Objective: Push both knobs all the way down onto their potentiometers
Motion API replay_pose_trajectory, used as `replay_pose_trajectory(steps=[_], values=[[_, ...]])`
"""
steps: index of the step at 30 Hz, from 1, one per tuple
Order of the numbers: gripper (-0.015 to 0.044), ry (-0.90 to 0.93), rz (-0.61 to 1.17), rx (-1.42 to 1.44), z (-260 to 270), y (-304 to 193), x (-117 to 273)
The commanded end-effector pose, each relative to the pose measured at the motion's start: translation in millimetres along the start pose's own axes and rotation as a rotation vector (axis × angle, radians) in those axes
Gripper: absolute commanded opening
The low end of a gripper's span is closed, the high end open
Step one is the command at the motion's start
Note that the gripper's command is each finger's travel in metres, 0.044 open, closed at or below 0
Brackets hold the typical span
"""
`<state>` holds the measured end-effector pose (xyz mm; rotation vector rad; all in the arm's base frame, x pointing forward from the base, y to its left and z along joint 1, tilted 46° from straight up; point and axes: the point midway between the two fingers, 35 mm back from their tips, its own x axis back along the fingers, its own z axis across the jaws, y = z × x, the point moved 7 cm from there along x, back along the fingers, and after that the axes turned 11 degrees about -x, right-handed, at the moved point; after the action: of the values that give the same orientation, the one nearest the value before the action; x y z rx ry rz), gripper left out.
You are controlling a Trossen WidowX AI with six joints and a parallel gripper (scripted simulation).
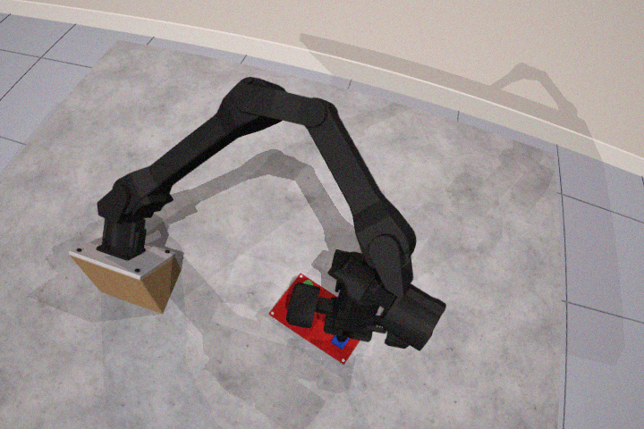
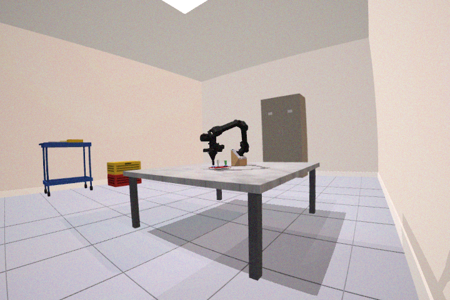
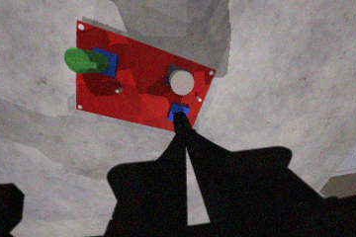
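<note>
The red circuit board (image 1: 302, 331) (image 2: 220, 167) (image 3: 141, 106) stands on the table. A green knob (image 1: 308, 282) (image 2: 225, 162) (image 3: 77, 60) stands tall over a blue potentiometer (image 3: 112, 64) at the board's left in the wrist view. A light grey round cap (image 2: 217, 162) (image 3: 181, 82) stands over a dark base near the right end. Another blue potentiometer (image 1: 338, 344) (image 3: 178, 107) lies at the near edge. My gripper (image 2: 213, 164) (image 3: 183, 131) is shut and holds nothing. Its tips are over that near potentiometer and hide its middle; any knob there and exact contact cannot be told.
Small pale pins (image 3: 119, 90) (image 3: 199, 99) stick up from the board. The wooden arm base (image 1: 125, 288) (image 2: 239, 161) is on the table (image 1: 221, 374) (image 2: 197, 177). A blue cart (image 2: 66, 145), stacked crates (image 2: 124, 167) and a cabinet (image 2: 282, 130) stand away from it.
</note>
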<state>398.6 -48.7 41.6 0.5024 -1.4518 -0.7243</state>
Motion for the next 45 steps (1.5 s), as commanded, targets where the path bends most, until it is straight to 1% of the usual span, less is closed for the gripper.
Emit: replay_pose_trajectory(steps=[1, 45], values=[[0.0000, 0.013, -0.001, 0.012, -1.6, 2.7, -12.2], [0.0000, 0.013, -0.001, 0.012, -1.6, 2.8, -15.9]])
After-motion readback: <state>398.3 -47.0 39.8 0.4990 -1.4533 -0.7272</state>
